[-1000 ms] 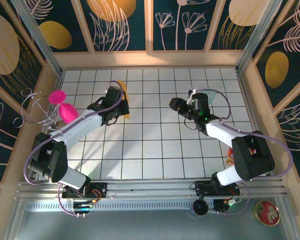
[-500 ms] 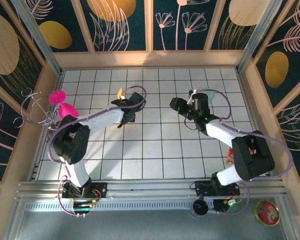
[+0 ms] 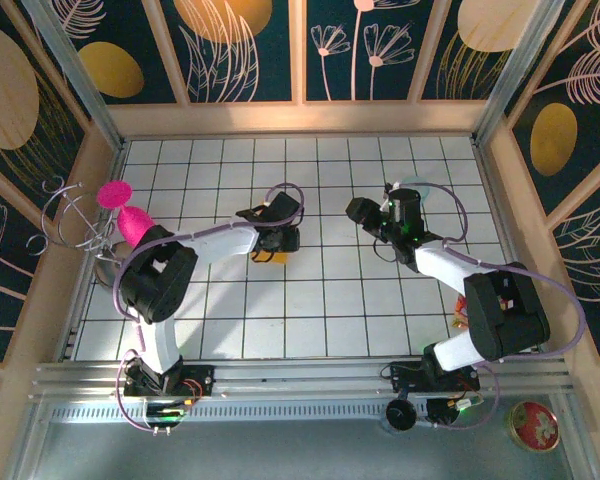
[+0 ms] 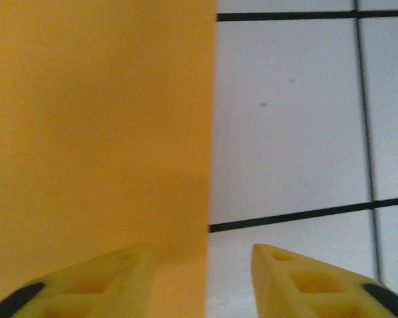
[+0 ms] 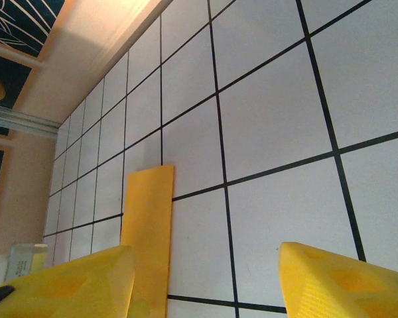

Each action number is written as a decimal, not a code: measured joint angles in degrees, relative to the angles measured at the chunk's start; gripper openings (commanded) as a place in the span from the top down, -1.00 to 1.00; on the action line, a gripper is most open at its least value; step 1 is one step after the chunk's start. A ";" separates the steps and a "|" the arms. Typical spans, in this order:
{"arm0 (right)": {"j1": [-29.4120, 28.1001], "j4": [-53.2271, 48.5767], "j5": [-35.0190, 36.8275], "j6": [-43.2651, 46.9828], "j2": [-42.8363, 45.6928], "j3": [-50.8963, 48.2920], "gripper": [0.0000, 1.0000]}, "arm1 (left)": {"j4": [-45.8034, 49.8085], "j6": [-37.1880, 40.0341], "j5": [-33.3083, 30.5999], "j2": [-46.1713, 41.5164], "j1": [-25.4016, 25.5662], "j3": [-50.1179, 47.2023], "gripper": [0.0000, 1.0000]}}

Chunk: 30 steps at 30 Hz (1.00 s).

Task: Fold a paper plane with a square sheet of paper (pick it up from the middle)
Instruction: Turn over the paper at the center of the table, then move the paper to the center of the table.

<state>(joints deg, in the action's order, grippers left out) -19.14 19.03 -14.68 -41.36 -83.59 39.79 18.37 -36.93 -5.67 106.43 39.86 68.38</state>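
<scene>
The orange-yellow sheet of paper (image 5: 148,225) lies flat on the white tiles as a long narrow folded strip. In the top view only a small corner of the paper (image 3: 271,257) pokes out from under my left gripper (image 3: 278,242), near the table's middle. In the left wrist view the paper (image 4: 99,132) covers the left half. My left gripper (image 4: 202,265) is open, one finger over the paper and the other over bare tile, with the paper's straight edge between them. My right gripper (image 3: 360,212) hovers to the right, and its fingers (image 5: 205,271) stand open and wide with nothing between them.
A pink object (image 3: 128,218) and a wire stand (image 3: 68,215) sit at the left wall. A small red-and-yellow packet (image 3: 457,320) lies by the right arm's base. Wooden walls (image 3: 300,120) enclose the tiled floor.
My left arm has swung from the back left towards the middle with the paper. Its jaws, shut before, now stand apart over the paper. The right arm has barely moved.
</scene>
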 measured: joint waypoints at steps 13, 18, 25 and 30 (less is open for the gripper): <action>-15.23 -1.27 -1.05 2.60 -14.71 12.39 0.17 | -15.89 -8.26 3.80 -22.77 -10.58 -19.69 -0.31; -19.61 -2.82 -2.43 3.23 -23.47 20.65 0.23 | -17.86 -11.56 5.11 -23.08 -12.00 -24.81 -0.41; -20.94 -8.37 -3.21 3.74 -32.00 28.94 0.24 | -21.68 -14.69 6.34 -25.92 -13.64 -30.53 -0.86; -20.94 -12.28 -3.30 4.85 -36.02 33.44 0.24 | -23.37 -15.28 6.25 -27.50 -13.99 -31.54 -0.97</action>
<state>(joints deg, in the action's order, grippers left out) -40.07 6.74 -17.98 -36.51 -119.61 73.23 -4.99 -52.21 0.58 78.94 25.87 36.84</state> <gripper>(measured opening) 0.381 0.987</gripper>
